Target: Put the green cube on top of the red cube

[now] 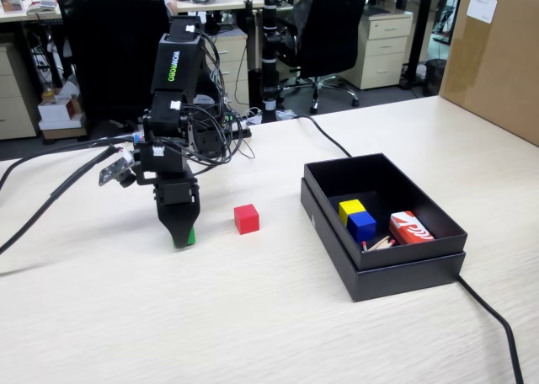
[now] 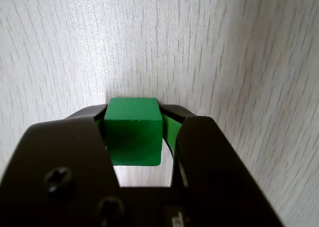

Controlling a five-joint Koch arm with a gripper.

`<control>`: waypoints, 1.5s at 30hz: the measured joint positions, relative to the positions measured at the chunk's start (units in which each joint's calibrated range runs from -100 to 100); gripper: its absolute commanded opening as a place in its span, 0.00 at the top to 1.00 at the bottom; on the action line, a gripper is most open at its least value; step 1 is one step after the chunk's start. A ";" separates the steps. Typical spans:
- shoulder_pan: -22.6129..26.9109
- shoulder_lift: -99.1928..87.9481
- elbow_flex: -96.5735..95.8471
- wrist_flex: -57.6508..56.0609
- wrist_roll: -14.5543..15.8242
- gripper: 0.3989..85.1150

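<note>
The green cube [image 2: 133, 132] sits between my gripper's [image 2: 133, 110] two black jaws, low over the pale wooden table. Both jaw tips press against its sides, and the green finger pad shows on the right. In the fixed view only a sliver of the green cube [image 1: 190, 236] shows at the tip of the gripper [image 1: 184, 239], which points straight down at the table. The red cube [image 1: 247, 218] stands alone on the table a short way to the right of the gripper and apart from it. The red cube is out of the wrist view.
A black open box [image 1: 383, 266] stands to the right, holding a yellow cube [image 1: 350, 208], a blue cube [image 1: 361, 225] and a red-and-white printed box [image 1: 410, 227]. A black cable [image 1: 488, 312] runs along its right side. A cardboard box [image 1: 497, 56] stands at the far right.
</note>
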 measured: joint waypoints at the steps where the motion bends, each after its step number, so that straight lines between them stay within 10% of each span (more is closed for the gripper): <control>1: 0.05 -0.91 -0.09 0.00 0.15 0.99; 21: 11.33 -32.75 -3.47 -16.49 12.45 0.99; 45: 11.38 -12.94 5.93 -16.42 14.90 0.99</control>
